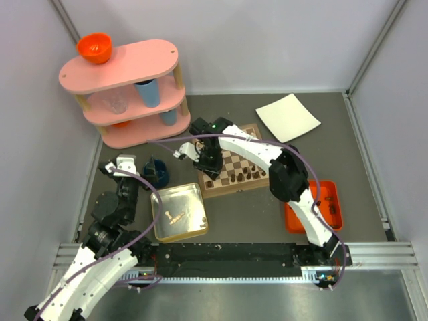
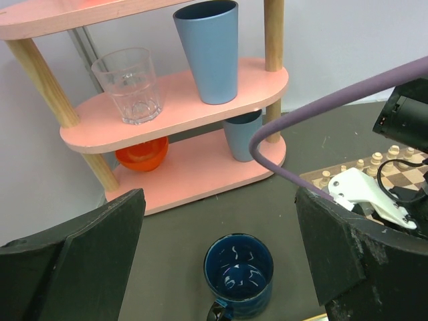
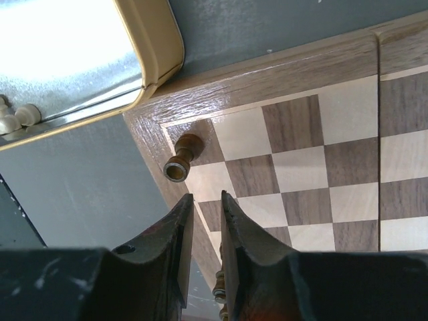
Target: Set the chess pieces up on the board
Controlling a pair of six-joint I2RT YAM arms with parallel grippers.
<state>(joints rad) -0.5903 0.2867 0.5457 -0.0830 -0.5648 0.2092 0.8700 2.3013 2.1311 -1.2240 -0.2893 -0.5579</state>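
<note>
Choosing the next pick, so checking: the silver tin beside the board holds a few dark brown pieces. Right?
No. The pieces in the silver tin are pale cream, not dark brown, as the top external view shows. The tin does sit beside the board.

Bright, even light is falling from above; the tin (image 3: 67,60) is glaring white, and the board (image 3: 267,73) is shining.

Board (image 1: 235,164) as reference. Pieces (image 1: 244,176) along its near rows; one stands upright at the near-left corner. Tin (image 1: 190,200) just off that corner, more pieces inside. Mug (image 1: 158,175) left, shelf (image 1: 127,67) behind-left, tray (image 1: 331,217) near-right, plate (image 1: 287,117) (perhaps a sheet) behind-right.
</note>
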